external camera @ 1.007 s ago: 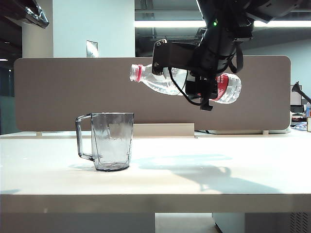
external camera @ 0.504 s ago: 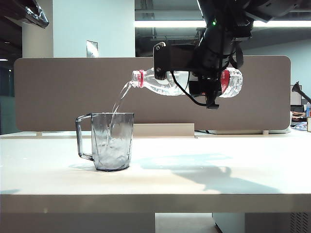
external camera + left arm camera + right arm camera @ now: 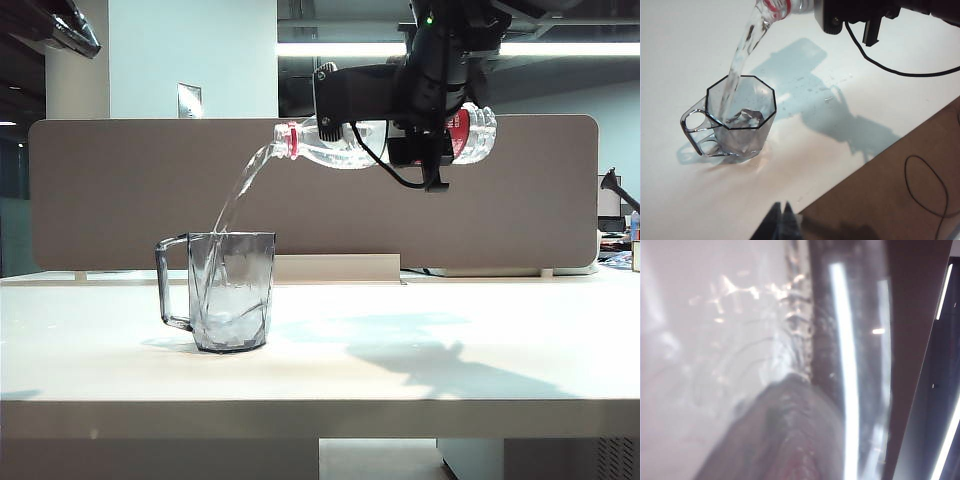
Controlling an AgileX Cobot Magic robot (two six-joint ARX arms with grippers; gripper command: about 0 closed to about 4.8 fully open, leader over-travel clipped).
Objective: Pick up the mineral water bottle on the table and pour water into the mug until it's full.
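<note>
the right pincer (image 3: pixel 425 135) clamps the clear plastic red-ringed mineral water bottle (image 3: pixel 385 140) tipped above the cream counter (image 3: pixel 450 370), water (image 3: pixel 235 200) streaming into the smoky-grey faceted mug (image 3: pixel 230 290), barely filled yet, while the left pincer (image 3: pixel 781 222) hangs closed and empty nearby.

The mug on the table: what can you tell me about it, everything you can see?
The mug is smoky-grey, see-through, plastic-looking, with faceted walls, an eight-sided rim and a squared handle with one opening. It stands upright on the cream table; nothing else touches it. Water streams into it from the tilted bottle in the right gripper above. It is far from full. The left gripper stays clear.
</note>
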